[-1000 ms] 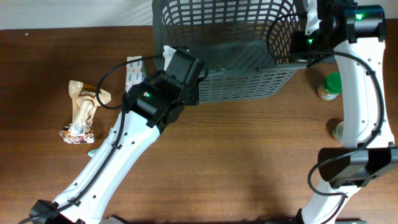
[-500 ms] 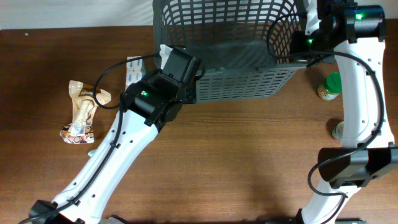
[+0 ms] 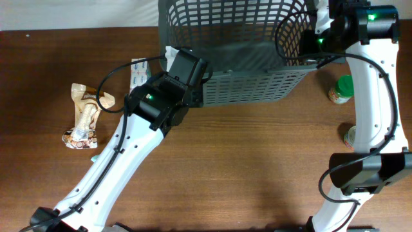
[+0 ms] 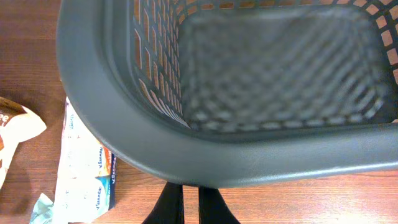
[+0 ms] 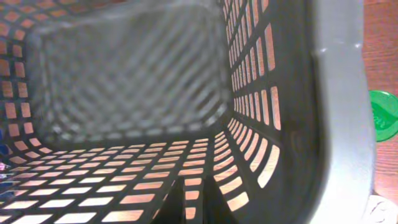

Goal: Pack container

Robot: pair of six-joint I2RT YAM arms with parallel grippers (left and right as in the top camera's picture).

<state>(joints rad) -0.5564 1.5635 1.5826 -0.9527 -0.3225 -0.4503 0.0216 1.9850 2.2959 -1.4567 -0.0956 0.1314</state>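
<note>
Container (image 3: 251, 87) sits mouth-up, long axis left-right — left gripper (image 4: 190, 191) jaws pressed together below its rim, right gripper (image 5: 188, 193) jaws closed too.

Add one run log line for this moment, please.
large dark grey lattice plastic basket: empty | left gripper: shut, at left corner rim | right gripper: shut, at right rim | packing: not begun
</note>
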